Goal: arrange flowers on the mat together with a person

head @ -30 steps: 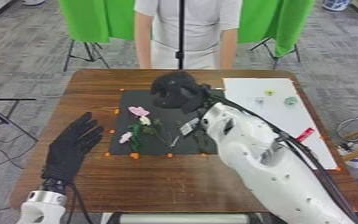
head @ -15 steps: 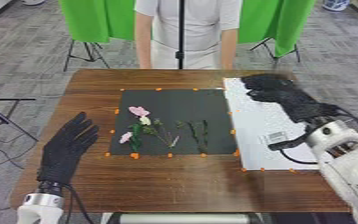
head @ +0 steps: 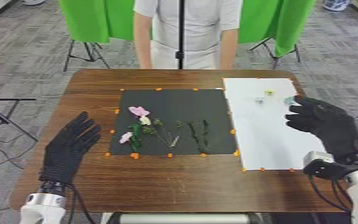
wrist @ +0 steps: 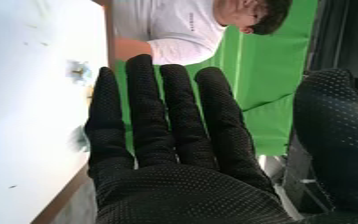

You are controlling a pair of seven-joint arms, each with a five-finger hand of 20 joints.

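Flowers lie on the mat, off to the left of your right hand [head: 330, 124], which has just swung away from them. It is open, fingers straight, and has hold of nothing. A second ago it was over the mat's far right; then it crossed to the far part of the sheet [head: 262, 135], and now it has drawn back toward you, over the sheet's right edge.

Just ahead of its fingertips is a green piece [head: 290, 100]; a little farther to the left are a pale piece [head: 260, 100] and a yellow piece [head: 270, 93], both in sight again.

Past the sheet comes the mat [head: 171, 103]. Nearest the hand are two dark sprigs [head: 205, 136], uncovered by the arm's move. Beyond them lie the white flower [head: 145, 120], the pink flower [head: 138, 111] and a second pink bloom [head: 126, 137], unmoved. Farthest left, your left hand [head: 65, 147] waits open, holding nothing.

Your right arm's turn looks finished, leaving room for the person's. If you go on, you needn't lift before moving forward, as those fingertips would pass well above the green piece.
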